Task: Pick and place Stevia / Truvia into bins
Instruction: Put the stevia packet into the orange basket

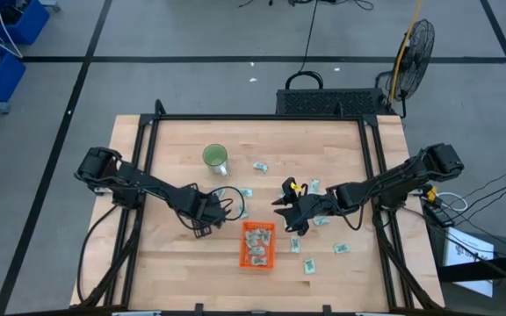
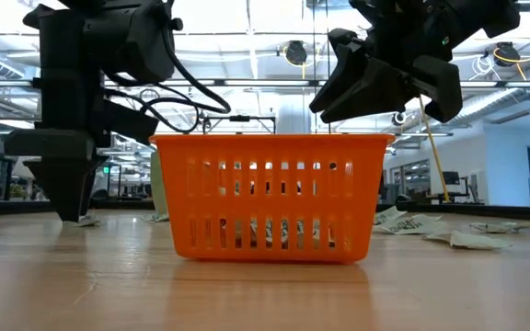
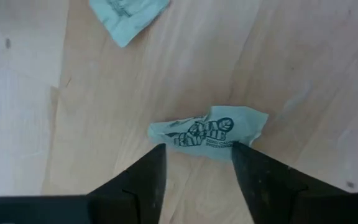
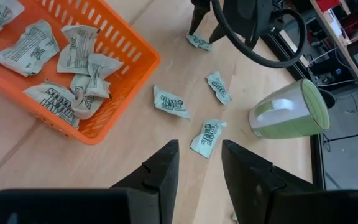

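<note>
From above, the orange tray (image 1: 257,244) sits between both arms, sachets (image 1: 309,265) scattered around it. The low view shows the tray's slatted wall. The left wrist view shows the left gripper (image 3: 194,163) spread over one crumpled sachet (image 3: 209,132) (printed side up). The right gripper (image 4: 199,155) hangs empty, fingers apart, just beside the tray.

The high view looks straight down on the whole table (image 1: 174,263); the low view sits at tabletop height, close before the tray (image 2: 270,198), facing the room. Each wrist view looks down past its own fingers, the left one very near a sachet (image 3: 209,132). High, low and right wrist views share the tray.
</note>
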Motion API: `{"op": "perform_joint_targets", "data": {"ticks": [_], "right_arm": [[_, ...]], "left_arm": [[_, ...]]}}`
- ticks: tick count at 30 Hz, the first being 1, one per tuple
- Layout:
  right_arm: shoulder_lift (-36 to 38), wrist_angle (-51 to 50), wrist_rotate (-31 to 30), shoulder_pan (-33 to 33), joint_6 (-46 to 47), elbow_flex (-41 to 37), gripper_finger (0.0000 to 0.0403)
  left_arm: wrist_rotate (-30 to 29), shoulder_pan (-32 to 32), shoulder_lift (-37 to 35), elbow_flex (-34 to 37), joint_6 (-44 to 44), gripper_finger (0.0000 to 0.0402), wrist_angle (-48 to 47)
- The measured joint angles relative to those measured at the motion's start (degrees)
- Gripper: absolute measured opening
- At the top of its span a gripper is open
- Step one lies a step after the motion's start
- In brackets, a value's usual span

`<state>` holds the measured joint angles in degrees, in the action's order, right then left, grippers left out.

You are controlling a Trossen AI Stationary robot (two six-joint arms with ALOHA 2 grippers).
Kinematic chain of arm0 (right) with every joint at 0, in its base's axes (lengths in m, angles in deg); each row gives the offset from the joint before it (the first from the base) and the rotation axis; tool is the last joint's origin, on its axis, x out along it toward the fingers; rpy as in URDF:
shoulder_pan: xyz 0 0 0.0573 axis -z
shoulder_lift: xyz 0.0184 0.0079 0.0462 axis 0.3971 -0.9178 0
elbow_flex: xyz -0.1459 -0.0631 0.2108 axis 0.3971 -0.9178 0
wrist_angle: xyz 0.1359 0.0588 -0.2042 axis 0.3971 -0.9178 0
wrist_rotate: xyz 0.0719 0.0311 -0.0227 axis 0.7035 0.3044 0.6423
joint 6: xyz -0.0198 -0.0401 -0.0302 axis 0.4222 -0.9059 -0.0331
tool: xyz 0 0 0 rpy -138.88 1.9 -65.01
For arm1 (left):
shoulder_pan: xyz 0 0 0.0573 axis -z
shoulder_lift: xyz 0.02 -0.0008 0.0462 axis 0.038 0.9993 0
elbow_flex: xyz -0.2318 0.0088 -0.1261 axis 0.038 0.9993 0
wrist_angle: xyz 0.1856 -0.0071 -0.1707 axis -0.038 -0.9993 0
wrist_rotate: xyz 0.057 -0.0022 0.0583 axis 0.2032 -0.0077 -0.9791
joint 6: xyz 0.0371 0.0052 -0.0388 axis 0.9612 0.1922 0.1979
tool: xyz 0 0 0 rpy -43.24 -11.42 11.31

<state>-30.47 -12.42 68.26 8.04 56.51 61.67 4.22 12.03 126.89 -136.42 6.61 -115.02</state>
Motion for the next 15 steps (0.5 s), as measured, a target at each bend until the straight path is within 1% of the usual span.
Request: {"op": "perform_joint_targets", "data": {"ticks": [2,6,9,10,12,15], "right_arm": [[0.0,0.0,0.0,0.0,0.0,0.0,0.0114],[0.0,0.2,0.0,0.0,0.0,0.0,0.0114],[0.0,0.5,0.2,0.0,1.7,0.0,0.0114],[0.0,0.4,1.1,0.0,2.9,0.0,0.0114],[0.0,0.5,4.4,0.0,4.9,0.0,0.0114],[0.0,0.4,10.6,0.0,5.1,0.0,0.0114]], "left_arm": [[1.1,-0.3,0.0,0.0,0.6,0.0157,0.4],[2.3,-0.5,0.2,-0.7,0.7,0.0089,0.6],[2.1,-0.5,0.4,-2.7,0.7,0.0036,0.1],[1.7,-0.6,0.5,-3.6,0.7,0.0019,0.4],[1.6,-0.7,0.6,-6.1,1.3,0.0008,0.9],[1.3,-0.4,0.4,-10.4,4.0,0.0013,1.1]]}}
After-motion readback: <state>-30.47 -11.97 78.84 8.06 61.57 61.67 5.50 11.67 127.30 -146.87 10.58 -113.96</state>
